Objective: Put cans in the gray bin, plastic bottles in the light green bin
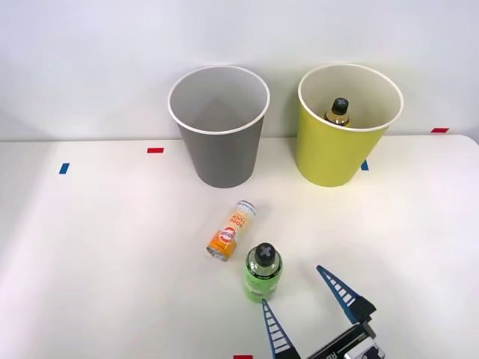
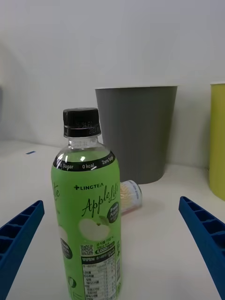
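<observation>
The right gripper [image 1: 298, 292] is spread wide, gripping nothing. The green bottle [image 1: 263, 272] stands upright on the desk [image 1: 112, 247] just ahead of it, nearer its left finger, with the can [image 1: 232, 230] lying beyond.

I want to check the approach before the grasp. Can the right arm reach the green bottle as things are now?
Probably yes. The right end effector is open just short of the upright green bottle, with a finger on each side and bare table between. The can lies beyond the bottle, out of the way.
</observation>
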